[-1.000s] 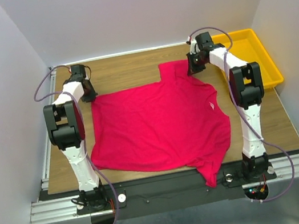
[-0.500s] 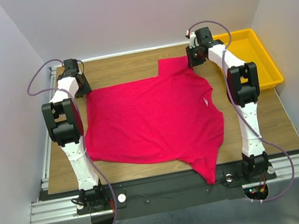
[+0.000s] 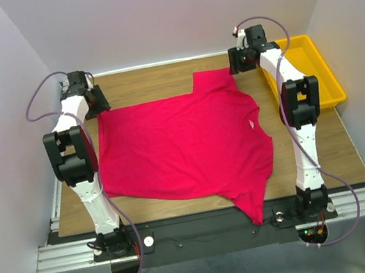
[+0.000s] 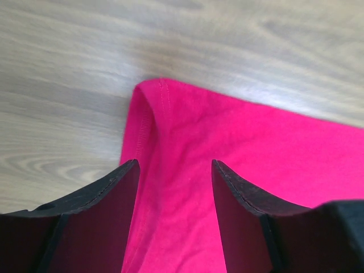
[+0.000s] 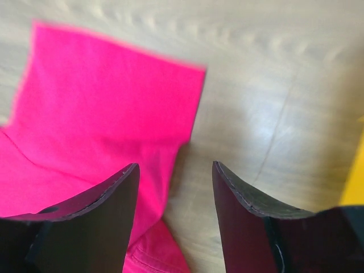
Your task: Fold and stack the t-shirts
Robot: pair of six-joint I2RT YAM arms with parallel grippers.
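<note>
At the near edge, by the aluminium rail (image 3: 206, 228) that carries both arm bases, one sleeve of the crimson-pink t-shirt (image 3: 184, 143) hangs over the table's lip between the bases. The rest of the shirt lies spread flat across the middle of the wooden table (image 3: 152, 82), hem to our left and collar to our right, with the small white neck label (image 3: 254, 124) showing.

We see bare wood in a narrow wedge at the near left, in a strip between the collar and the right arm, and in a wider band along the far edge.

At the far left, the left gripper (image 4: 173, 165) hovers above the shirt's far hem corner. Its jaws stand apart with nothing between them, and the corner lies flat on the wood below.

At the far right, the right gripper (image 5: 173, 165) hangs over the outer edge of the far sleeve, jaws likewise apart and holding nothing.

Beside it a yellow plastic tray (image 3: 304, 65) sits in the far right corner, well apart from the shirt.

Pale walls (image 3: 167, 12) close the table in on the left, right and far sides.
</note>
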